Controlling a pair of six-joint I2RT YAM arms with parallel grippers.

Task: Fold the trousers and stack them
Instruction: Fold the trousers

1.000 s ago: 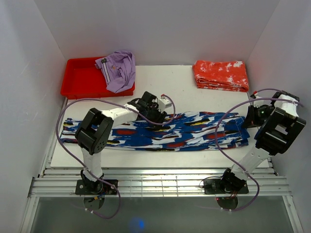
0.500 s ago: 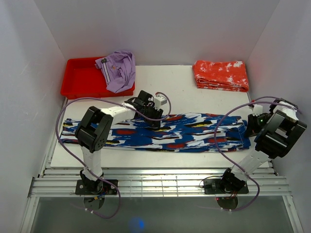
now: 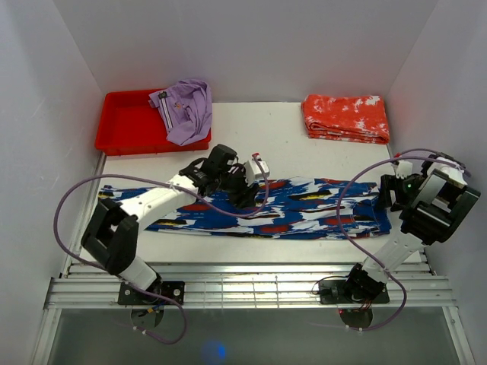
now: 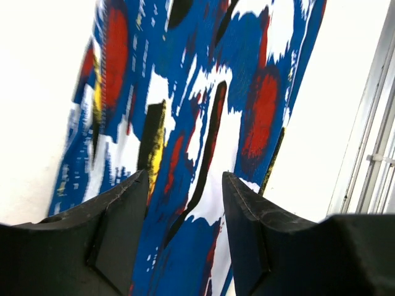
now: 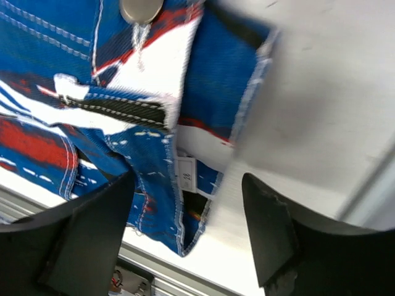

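The trousers [image 3: 304, 209], in a blue, white and black print with red patches, lie stretched flat across the table from left to right. My left gripper [image 3: 245, 198] hovers over their middle. In the left wrist view it [image 4: 185, 176] is open, with the printed fabric [image 4: 203, 92] showing between its fingers and nothing pinched. My right gripper [image 3: 386, 195] is at the waist end on the right. In the right wrist view it [image 5: 188, 179] stands open just above the waistband [image 5: 154, 117], where a metal button [image 5: 141, 7] and a size label [image 5: 185, 176] show.
A red tray [image 3: 122, 129] at the back left holds a lilac garment [image 3: 186, 106]. A folded orange-red garment [image 3: 346, 118] lies at the back right. White walls close in both sides. A metal rail [image 3: 243, 285] runs along the near table edge.
My right gripper has opened and let go of the waist end, which now lies flat. My left arm's elbow has swung down to the left, and its gripper stays over the trousers' middle.
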